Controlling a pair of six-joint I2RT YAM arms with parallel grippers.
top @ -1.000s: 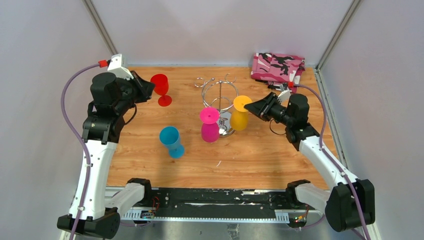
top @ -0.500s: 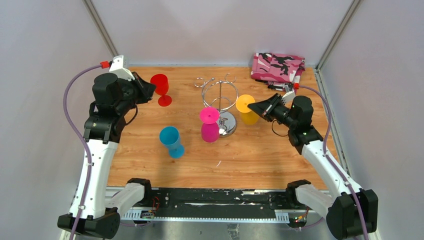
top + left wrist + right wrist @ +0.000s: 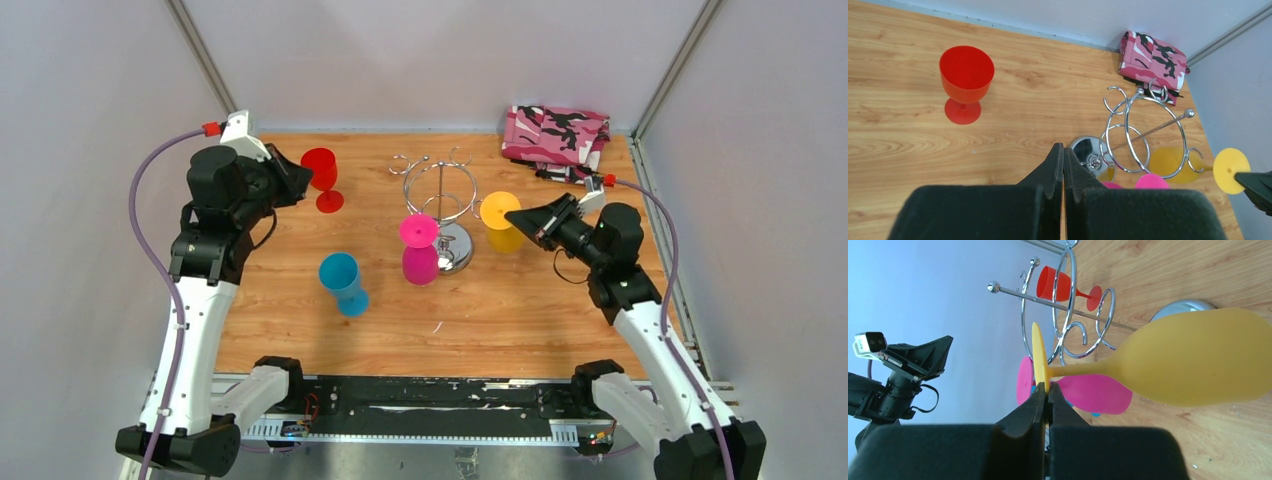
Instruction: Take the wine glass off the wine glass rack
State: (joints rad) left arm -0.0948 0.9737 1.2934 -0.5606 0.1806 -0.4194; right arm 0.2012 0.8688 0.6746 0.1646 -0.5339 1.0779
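The chrome wine glass rack (image 3: 440, 192) stands mid-table on its disc base, also seen in the left wrist view (image 3: 1143, 135) and the right wrist view (image 3: 1068, 325). A yellow wine glass (image 3: 503, 224) hangs upside down just right of the rack, clear of its hooks. My right gripper (image 3: 514, 215) is shut on the rim of its flat foot (image 3: 1037, 355), with the bowl (image 3: 1193, 360) pointing away. A pink wine glass (image 3: 419, 250) hangs inverted at the rack's front. My left gripper (image 3: 1063, 147) is shut on nothing, up near the red glass (image 3: 322, 178).
The red glass (image 3: 965, 80) stands upright at the back left. A blue glass (image 3: 343, 283) stands upright on the wood in front of the left arm. A pink camouflage cloth (image 3: 556, 135) lies in the back right corner by the wall.
My right gripper has closed on the yellow glass's foot and drawn it right, away from the rack. The left arm has not moved.
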